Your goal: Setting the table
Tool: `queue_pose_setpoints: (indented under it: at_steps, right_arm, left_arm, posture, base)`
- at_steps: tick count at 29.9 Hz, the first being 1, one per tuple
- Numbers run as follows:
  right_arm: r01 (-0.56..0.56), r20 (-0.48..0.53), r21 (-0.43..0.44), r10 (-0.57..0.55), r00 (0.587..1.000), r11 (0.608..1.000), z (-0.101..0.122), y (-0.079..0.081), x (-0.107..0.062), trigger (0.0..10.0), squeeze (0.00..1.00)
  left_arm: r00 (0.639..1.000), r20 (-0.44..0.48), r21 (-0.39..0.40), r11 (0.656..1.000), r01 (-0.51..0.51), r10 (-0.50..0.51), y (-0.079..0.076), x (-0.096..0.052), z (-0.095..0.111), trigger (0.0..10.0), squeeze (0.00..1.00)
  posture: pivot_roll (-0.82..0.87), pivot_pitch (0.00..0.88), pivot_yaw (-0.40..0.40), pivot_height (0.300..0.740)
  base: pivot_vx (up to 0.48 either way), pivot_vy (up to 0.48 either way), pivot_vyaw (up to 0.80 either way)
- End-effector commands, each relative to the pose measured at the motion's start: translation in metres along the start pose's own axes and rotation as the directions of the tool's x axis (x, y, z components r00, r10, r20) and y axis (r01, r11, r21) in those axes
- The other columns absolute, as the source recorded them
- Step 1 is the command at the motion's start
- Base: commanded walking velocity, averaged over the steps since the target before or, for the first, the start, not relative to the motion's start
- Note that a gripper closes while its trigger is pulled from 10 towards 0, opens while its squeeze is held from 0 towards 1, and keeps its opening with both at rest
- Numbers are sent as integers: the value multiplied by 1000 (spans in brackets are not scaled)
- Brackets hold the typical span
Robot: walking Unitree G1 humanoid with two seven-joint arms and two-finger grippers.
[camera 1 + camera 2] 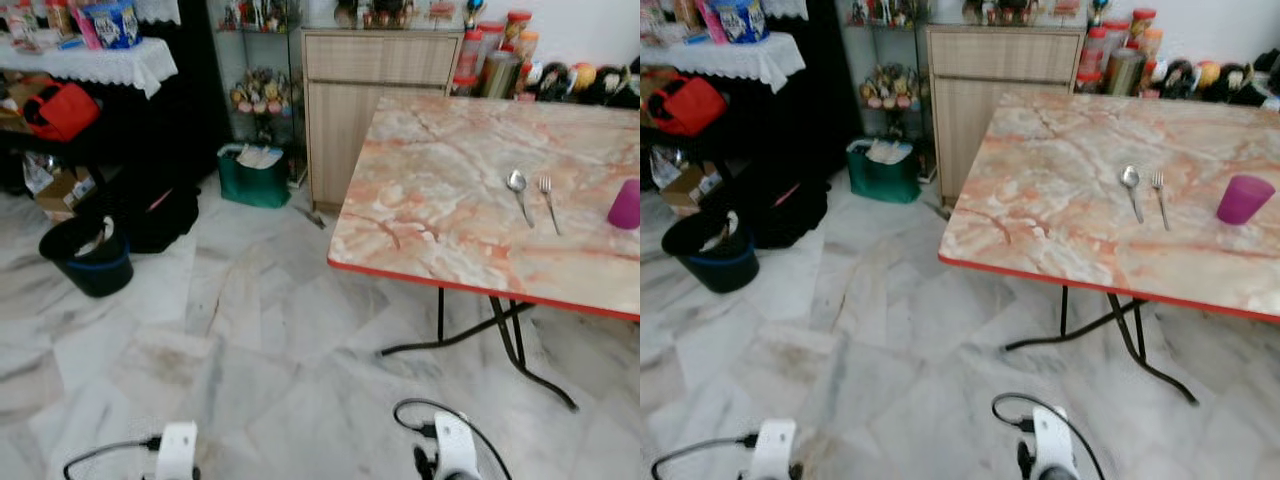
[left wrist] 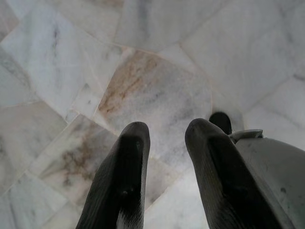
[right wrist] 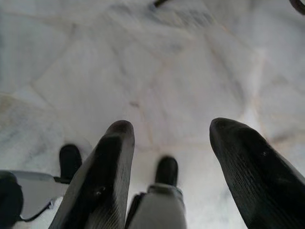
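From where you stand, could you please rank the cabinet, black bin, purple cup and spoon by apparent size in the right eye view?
1. Cabinet, clearly largest.
2. Black bin.
3. Purple cup.
4. Spoon, slimmest, though about as long as the cup is tall.
The cabinet stands farther off, so its lead is safe.

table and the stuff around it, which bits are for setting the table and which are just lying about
For the job:
- table
- spoon
- fork
- purple cup

Just lying about:
- black bin
- green box
- wooden cabinet
- red bag
- jars at the far end of the table
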State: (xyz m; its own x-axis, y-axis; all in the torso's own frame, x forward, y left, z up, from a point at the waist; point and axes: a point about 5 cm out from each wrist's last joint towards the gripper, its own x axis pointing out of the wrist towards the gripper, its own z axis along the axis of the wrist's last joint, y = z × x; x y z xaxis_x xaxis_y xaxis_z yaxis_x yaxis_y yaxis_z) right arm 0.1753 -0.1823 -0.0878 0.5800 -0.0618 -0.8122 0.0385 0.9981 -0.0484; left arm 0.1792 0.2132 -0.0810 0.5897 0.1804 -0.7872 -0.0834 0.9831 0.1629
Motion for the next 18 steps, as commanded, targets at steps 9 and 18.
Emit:
queue_pose_setpoints:
  at_steps: [9,18]
  right_arm:
    - [7,15,8,-7,1000,1000,5,0,1,10000,0]
    - [34,21,40,-35,999,999,7,-4,1,10000,0]
  left_arm:
    - [999,23,-13,1000,26,-26,-2,1,6,10000,0]
    - [999,30,-28,999,36,-35,-4,1,7,10000,0]
  posture:
    - [42,0,27,740]
    - [45,0,23,740]
  base:
    - [0,0,0]
    - [0,0,0]
